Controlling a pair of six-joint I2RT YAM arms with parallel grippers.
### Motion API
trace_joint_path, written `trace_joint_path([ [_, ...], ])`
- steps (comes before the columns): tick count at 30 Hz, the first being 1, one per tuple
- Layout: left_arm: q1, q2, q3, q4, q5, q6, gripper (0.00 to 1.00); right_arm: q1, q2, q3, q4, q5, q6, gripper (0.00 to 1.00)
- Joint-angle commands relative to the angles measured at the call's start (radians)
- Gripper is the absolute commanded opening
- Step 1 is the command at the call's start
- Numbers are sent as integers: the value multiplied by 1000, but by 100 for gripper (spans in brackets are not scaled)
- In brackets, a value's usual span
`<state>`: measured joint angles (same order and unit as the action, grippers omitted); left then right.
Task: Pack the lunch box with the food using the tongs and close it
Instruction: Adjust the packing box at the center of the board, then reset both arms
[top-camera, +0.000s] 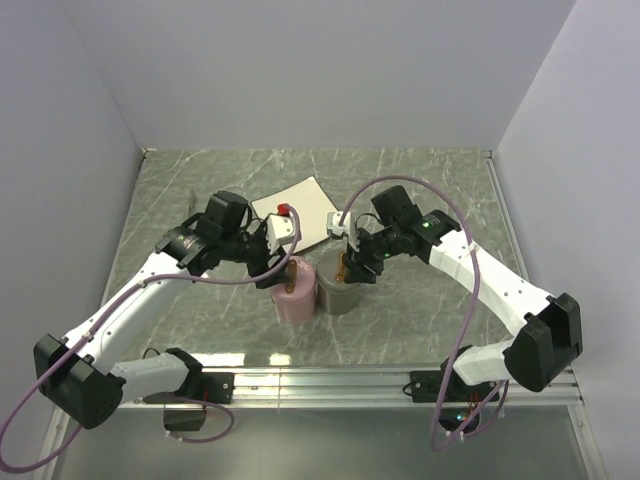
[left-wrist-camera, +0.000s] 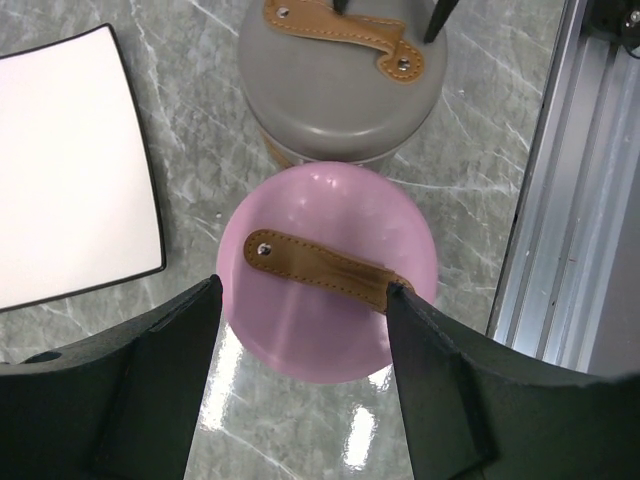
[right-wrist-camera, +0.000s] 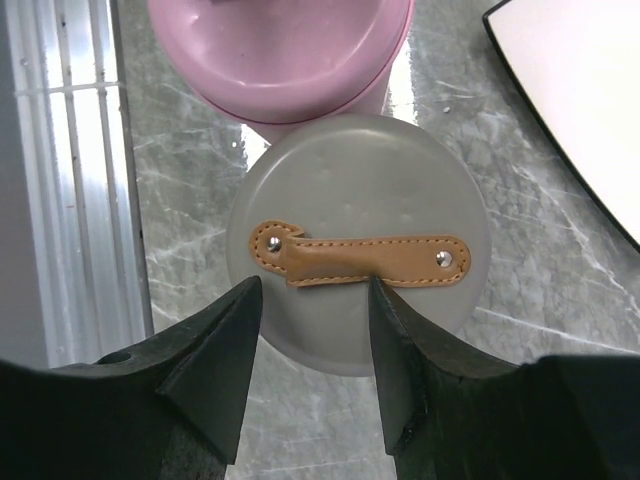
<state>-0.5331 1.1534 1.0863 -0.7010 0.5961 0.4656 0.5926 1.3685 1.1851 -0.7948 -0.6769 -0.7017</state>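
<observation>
The lunch box shows as two round lidded pots side by side: a pink one and a grey one, each with a tan leather strap on its lid. My left gripper hangs open over the pink lid, its right fingertip at the strap's end. Over the grey lid, my right gripper stands open, with the strap just beyond its tips. Nothing is held in either. The food is out of view, and only a tip of the tongs shows beside my left arm.
A white square plate lies on the marble table behind the pots, bare where it shows. An aluminium rail runs along the near edge. Grey walls close in the table's sides and back.
</observation>
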Motion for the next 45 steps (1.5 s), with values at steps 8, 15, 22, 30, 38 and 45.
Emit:
trace_joint_path([
  [8,-88,-15,-66,21,-102,35,72,41,-95,-102,55,137,39,58],
  [15,-90,-20,-48,35,-99,18,74,44,-138,-29,29,88,62,63],
  [22,17,-1,165,-3,22,-50,86,4,-154,105,32,36,123,68],
  [30,134,28,329,71,-118,-292,99,-233,-180,232,146,-24,354,100],
  [38,337,181,422,54,-88,-500,99,-473,-181,226,200,146,637,100],
  [45,430,187,325,113,-102,-559,99,-587,-247,10,281,218,731,100],
])
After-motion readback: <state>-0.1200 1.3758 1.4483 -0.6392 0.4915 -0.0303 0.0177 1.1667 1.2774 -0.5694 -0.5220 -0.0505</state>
